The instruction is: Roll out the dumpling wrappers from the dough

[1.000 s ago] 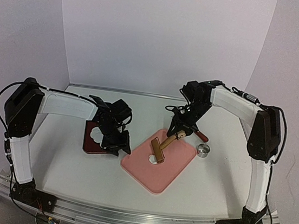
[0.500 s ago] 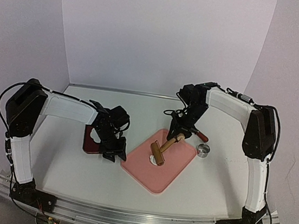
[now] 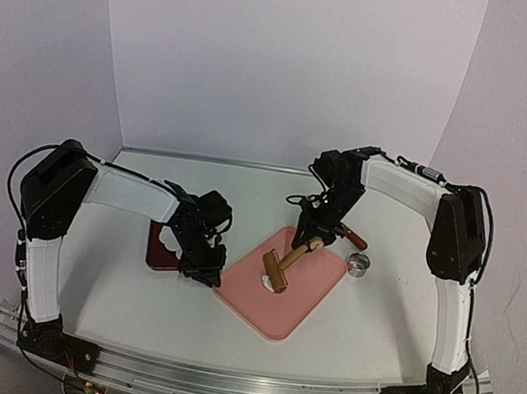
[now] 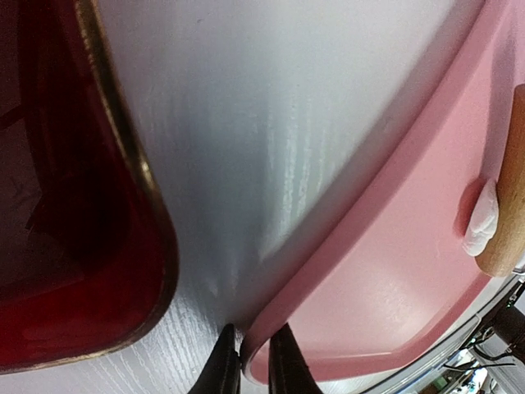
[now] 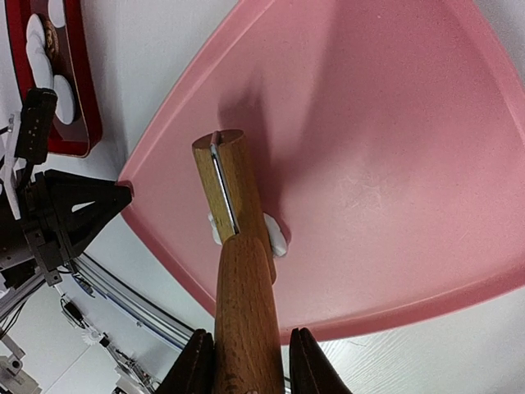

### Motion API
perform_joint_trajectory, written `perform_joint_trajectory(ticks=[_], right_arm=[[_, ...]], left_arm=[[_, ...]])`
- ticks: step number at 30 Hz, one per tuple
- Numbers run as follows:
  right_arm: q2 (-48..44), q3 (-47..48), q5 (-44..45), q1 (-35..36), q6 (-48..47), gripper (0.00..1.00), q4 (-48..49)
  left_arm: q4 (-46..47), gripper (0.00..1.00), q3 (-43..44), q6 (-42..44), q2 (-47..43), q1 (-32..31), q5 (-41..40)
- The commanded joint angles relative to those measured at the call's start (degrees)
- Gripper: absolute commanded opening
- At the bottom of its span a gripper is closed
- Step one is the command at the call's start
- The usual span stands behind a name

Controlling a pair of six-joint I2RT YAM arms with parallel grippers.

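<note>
While pinned under wooden roller [image 5: 236,205]: dough [image 5: 277,240], small flattened white patch, peeking out both sides of the wood, so longest across the barrel. Sits just 9 o'clock of centre on pink board [image 3: 304,293]. Roller handle angled up toward 2 o'clock in top view, clamped between right gripper [image 5: 246,361] fingers. Left gripper [image 4: 254,365] almost closed, pinching board rim at its 9 o'clock corner. In red tray [image 3: 157,253], 9 o'clock of board: dumpling wrappers [image 5: 63,97]. Metal ring cutter [image 3: 358,264] at 3 o'clock.
</note>
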Motion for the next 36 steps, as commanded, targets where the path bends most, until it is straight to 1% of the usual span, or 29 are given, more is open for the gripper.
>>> perform_joint_trajectory(ticks=[1,3,4,10,21,36], right_arm=[[4.59,-3.11,8.85,1.38,0.10,0.00,-3.03],[5.09,-3.78,8.95,1.55,0.35,0.00,-2.72],[5.32,-4.15,8.86,1.66,0.48,0.00,-2.48],[7.37,-4.85,8.92,2.48,0.98,0.00,-1.69],[10.07,-4.57,11.86,2.89,3.09,0.00,-1.79],[13.38,-2.47,11.94,4.50,4.91,0.00,-1.94]], left_arm=[[0.70,0.05,1.15,0.07,1.75,-0.03,-0.55],[0.66,0.01,1.31,-0.04,1.85,-0.09,-0.53],[0.57,0.00,1.32,-0.06,1.92,-0.09,-0.53],[0.28,0.00,1.50,0.09,2.06,-0.24,-0.53],[-0.84,0.00,2.30,1.00,2.36,-0.27,-0.97],[-1.41,0.00,2.34,3.34,2.57,-0.27,-0.80]])
